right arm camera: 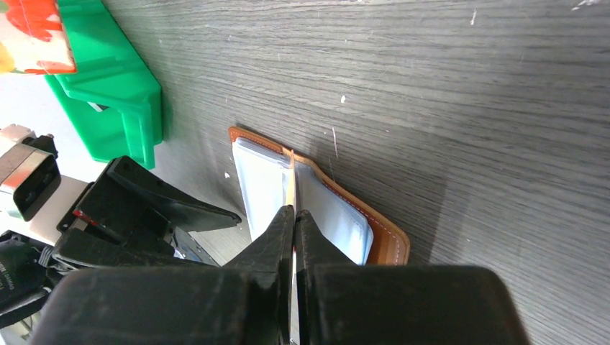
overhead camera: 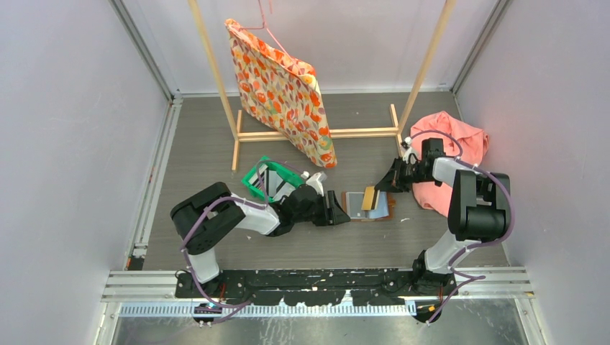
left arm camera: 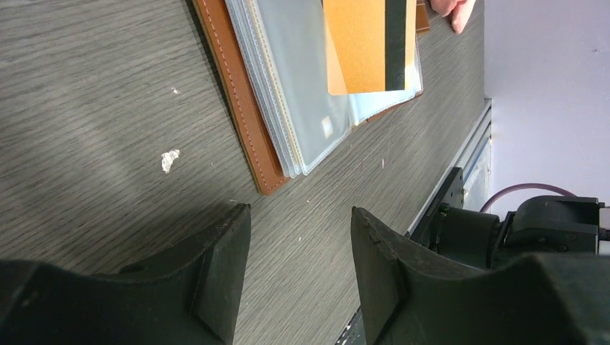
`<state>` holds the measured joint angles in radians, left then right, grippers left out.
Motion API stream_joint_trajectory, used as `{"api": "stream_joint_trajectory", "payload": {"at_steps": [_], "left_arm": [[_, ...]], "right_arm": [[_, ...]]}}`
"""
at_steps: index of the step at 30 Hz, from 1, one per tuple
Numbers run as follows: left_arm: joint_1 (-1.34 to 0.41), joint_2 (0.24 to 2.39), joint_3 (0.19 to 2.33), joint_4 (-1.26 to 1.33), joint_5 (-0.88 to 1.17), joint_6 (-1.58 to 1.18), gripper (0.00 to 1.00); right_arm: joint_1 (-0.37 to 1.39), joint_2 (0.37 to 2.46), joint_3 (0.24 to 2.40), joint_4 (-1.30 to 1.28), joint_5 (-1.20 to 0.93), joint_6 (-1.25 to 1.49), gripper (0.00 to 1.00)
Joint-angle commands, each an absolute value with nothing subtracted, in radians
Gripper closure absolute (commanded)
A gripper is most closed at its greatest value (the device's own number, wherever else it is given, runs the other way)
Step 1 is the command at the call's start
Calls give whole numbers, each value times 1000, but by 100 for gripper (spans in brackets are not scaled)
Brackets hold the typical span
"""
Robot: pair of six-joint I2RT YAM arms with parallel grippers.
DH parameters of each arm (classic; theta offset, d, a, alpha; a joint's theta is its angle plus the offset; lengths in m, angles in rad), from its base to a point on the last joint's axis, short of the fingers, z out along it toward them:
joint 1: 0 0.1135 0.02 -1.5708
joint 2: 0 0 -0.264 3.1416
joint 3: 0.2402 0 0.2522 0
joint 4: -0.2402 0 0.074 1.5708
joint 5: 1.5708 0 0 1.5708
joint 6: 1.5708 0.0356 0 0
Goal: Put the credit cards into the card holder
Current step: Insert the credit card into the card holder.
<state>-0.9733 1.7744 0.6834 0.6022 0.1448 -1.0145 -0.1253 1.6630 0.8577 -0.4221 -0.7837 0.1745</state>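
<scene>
Jaws of right gripper (right arm camera: 293, 213) pressed together, pinching gold credit card (left arm camera: 367, 43) by its end, thin edge aimed at centre fold of open card holder (right arm camera: 389, 243) just ahead. Left gripper (left arm camera: 298, 215) beyond holder, jaws spread, empty, near stitched leather edge. Risk: slick rigid plastic misses pocket mouth and skates over floppy clear sleeves. Unpinned holder could slide on smooth woodgrain table (right arm camera: 467, 86).

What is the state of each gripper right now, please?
Left gripper: open, holding nothing, beside the wallet.
Right gripper: closed on the gold card, over the open wallet.
</scene>
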Motion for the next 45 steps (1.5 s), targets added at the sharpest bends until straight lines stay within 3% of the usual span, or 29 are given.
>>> {"api": "stream_joint_trajectory", "payload": {"at_steps": [1,45], "left_arm": [[-974,1785,709,661,164,-1021,45],[-965,1766,680,682,165,-1047,45]], "right_arm": [[-109,1647,875,-410,-816,171,93],[-81,1544,733,-290,-749,325,85]]}}
